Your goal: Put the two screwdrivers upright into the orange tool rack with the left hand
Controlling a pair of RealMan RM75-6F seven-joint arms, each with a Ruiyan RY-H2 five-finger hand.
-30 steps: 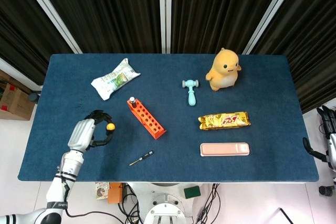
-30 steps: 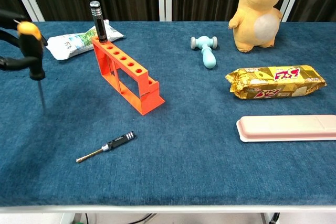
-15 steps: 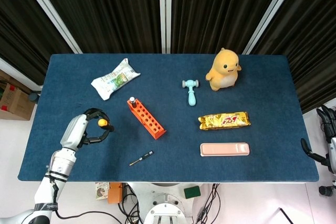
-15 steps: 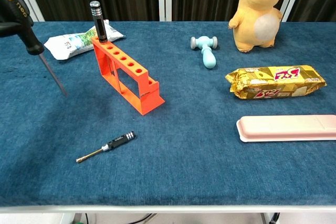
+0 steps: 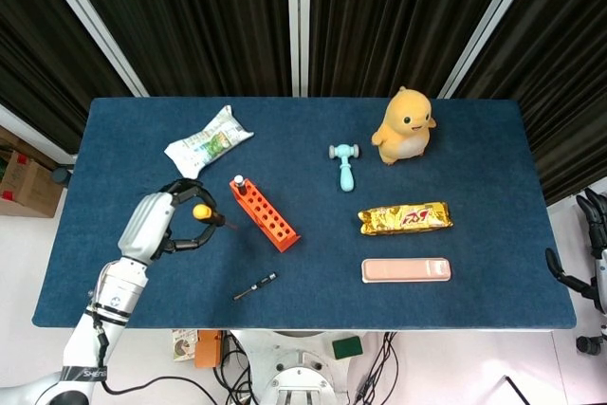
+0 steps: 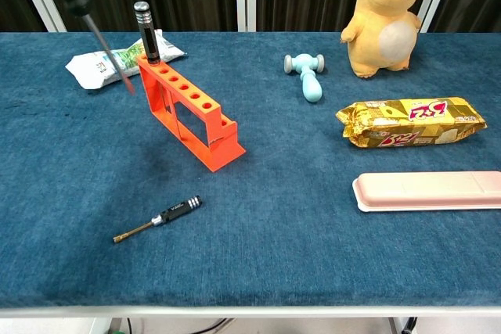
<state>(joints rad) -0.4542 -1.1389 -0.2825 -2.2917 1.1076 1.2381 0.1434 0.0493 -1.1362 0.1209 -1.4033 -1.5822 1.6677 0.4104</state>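
No legible writing on the snack bag (image 6: 410,121), seemingly.

A table (image 5: 142,120) covered in dark blue cloth is seen from above. An orange tool rack (image 5: 265,214) is set left of centre, with a small black screwdriver (image 5: 255,285) laid at its 6 o'clock and a white snack bag (image 5: 208,142) at its 10 o'clock. A teal toy hammer (image 5: 344,165) and a yellow plush toy (image 5: 405,126) are placed toward 1 o'clock, while a gold snack packet (image 5: 405,218) and a pink case (image 5: 406,270) are laid toward 4 o'clock.
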